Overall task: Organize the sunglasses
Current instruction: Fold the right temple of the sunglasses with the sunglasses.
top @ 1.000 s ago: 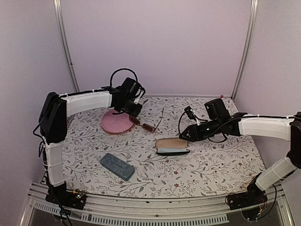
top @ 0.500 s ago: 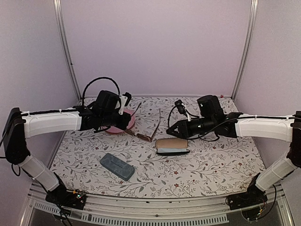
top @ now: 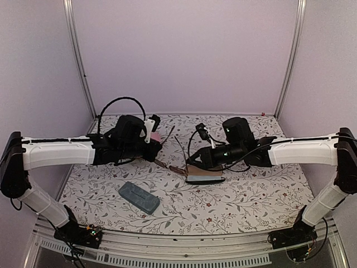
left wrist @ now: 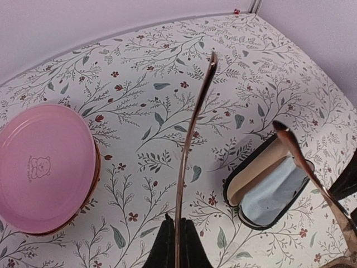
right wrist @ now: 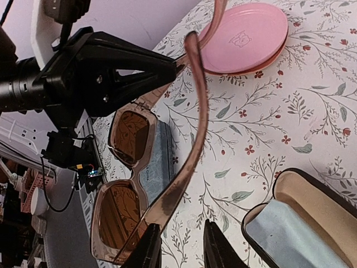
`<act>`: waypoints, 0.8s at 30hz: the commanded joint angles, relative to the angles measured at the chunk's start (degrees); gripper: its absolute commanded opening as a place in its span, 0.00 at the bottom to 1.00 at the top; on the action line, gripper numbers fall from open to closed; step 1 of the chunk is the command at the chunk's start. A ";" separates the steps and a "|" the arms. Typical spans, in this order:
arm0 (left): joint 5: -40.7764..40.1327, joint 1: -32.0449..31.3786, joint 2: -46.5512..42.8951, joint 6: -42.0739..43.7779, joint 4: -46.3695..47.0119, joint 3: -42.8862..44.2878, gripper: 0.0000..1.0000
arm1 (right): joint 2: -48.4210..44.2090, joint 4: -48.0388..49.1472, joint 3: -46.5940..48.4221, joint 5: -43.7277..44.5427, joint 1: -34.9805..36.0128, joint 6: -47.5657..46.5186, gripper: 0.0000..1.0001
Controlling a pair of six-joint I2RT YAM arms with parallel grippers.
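Note:
My left gripper (top: 157,158) is shut on one thin arm of the reddish-brown sunglasses (top: 174,167) and holds them above the table, left of the open black case (top: 204,176). In the left wrist view the fingers (left wrist: 166,245) pinch that arm (left wrist: 192,139); the other arm (left wrist: 312,178) shows at the right. My right gripper (top: 191,162) is open right by the sunglasses. In the right wrist view its fingers (right wrist: 215,245) stand apart, with the frame's hinge end by the left one and the dark lenses (right wrist: 129,134) facing the camera.
A pink plate (left wrist: 44,164) lies at the back left, partly hidden by the left arm in the top view (top: 156,137). The grey-blue case (top: 139,197) lies near the front left. The open case holds a pale blue cloth (left wrist: 273,192).
My left gripper has carried the sunglasses from beside the pink plate toward the front of the table. My right gripper has moved left to meet them.

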 commanded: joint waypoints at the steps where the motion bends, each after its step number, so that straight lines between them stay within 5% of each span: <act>1: 0.23 -1.23 -0.37 -1.21 2.89 -0.57 0.00 | 1.71 1.68 1.73 -0.94 0.64 0.34 0.27; 16: 0.32 -1.80 1.06 -0.76 4.47 -2.39 0.00 | 4.07 -2.04 2.93 -2.84 2.78 -3.33 0.25; 24: -0.38 -1.78 -1.71 1.38 7.76 -6.81 0.00 | -2.33 -7.17 0.41 4.33 0.05 -4.15 0.37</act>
